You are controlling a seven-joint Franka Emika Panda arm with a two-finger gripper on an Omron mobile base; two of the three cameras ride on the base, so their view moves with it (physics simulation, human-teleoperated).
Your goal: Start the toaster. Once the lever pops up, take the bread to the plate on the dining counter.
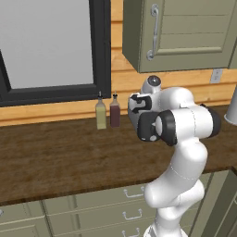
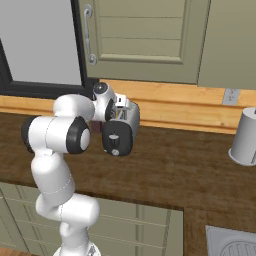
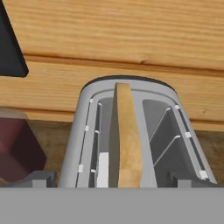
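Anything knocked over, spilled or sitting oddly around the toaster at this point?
Nothing stands out. The bread stands on edge in the toaster, in one of its slots. The two bottles stand upright beside it on the wooden counter, with no spill. The gripper hangs open over the toaster.

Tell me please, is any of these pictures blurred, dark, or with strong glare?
Left base view: evenly lit, slightly soft, no glare on the two bottles. Right base view: the same flat light, the toaster partly hidden by the arm. Hand view: sharp, the bread in its slot clear, slot interiors shaded grey.
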